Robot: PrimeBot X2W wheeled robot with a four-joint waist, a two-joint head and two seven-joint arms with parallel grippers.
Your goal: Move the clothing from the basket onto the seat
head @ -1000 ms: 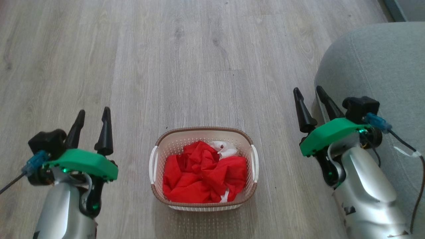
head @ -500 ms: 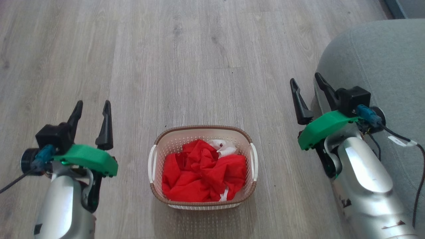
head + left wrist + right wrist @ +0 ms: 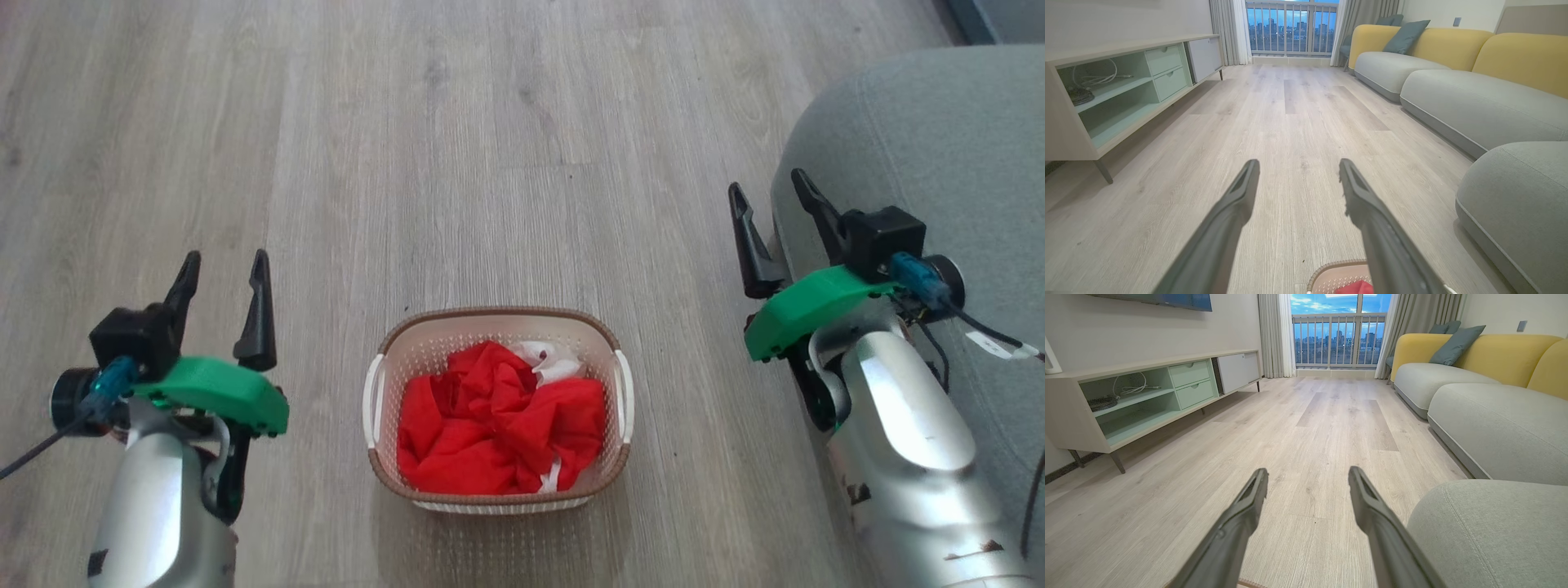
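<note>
The cream basket (image 3: pixel 380 390) with a brown rim stands on the wooden floor in front of me, and its rim (image 3: pixel 1327 272) shows at the bottom of the left wrist view. Crumpled red clothing (image 3: pixel 490 433) fills it, with a small white piece (image 3: pixel 551 362) at the back. My left gripper (image 3: pixel 226 266) hangs open to the basket's left, holding nothing, its fingers (image 3: pixel 1241 196) pointing along the floor. My right gripper (image 3: pixel 767 188) is open and empty to the basket's right, by the edge of the grey-green seat (image 3: pixel 939 139), whose rounded corner (image 3: pixel 1490 531) lies just right of its fingers (image 3: pixel 1367 502).
More grey sofa cushions (image 3: pixel 1498 428) with yellow backrests (image 3: pixel 1502 355) line the right wall. A low TV cabinet (image 3: pixel 1139 400) with open shelves runs along the left wall. A balcony window (image 3: pixel 1337 330) closes the far end of the wooden floor (image 3: pixel 457 155).
The right gripper rose and shifted forward, closer to the seat's edge. The left gripper stayed almost in place. The basket and clothing stay put.
</note>
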